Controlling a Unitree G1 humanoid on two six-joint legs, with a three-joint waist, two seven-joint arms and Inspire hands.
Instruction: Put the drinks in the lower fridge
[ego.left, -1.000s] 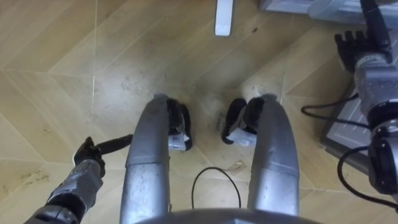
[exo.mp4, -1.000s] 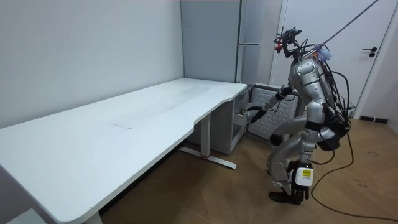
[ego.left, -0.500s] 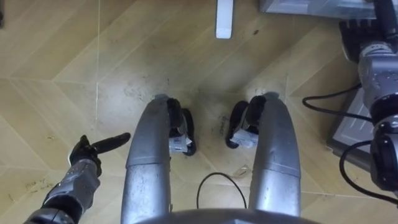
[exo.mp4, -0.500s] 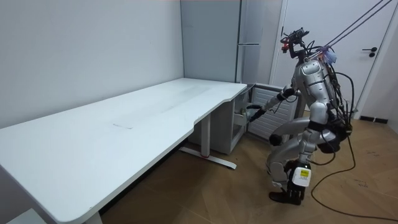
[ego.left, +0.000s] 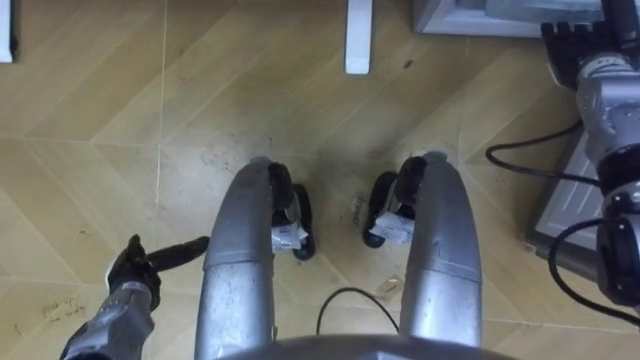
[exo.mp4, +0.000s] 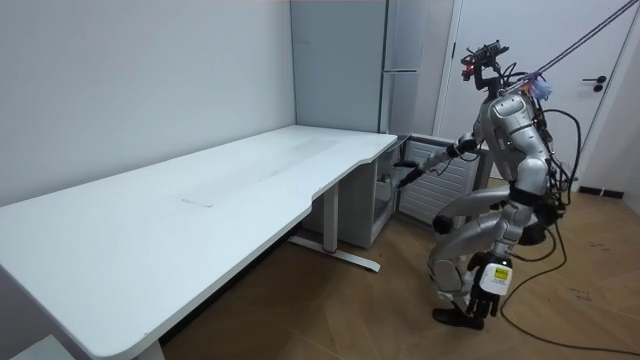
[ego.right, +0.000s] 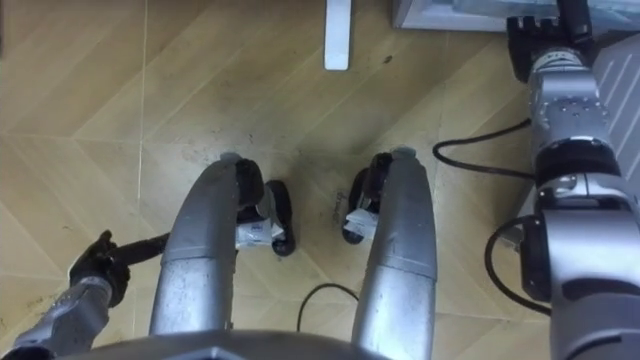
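I stand with bent knees in front of the tall grey fridge (exo.mp4: 400, 60), beside its open lower door (exo.mp4: 440, 185). My right hand (ego.left: 572, 45) reaches forward at the upper right, fingers stretched out at the grey edge of the lower fridge (ego.left: 470, 15). In the room view that hand (exo.mp4: 405, 168) sits at the door's near edge. My left hand (ego.left: 135, 278) hangs low at my left side over the wooden floor. Its fingers are curled with one sticking out to the right, and it holds nothing.
The white foot of the table leg (ego.left: 358, 35) lies on the floor just ahead of my knees. The long white table (exo.mp4: 200, 200) fills the room view's left. A ribbed grey door panel (ego.left: 560, 200) lies to my right. A white door (exo.mp4: 590, 90) stands behind me.
My torso has risen and leaned back a little. The right arm has stretched farther toward the lower fridge door. My left hand has sunk lower in the eye view.
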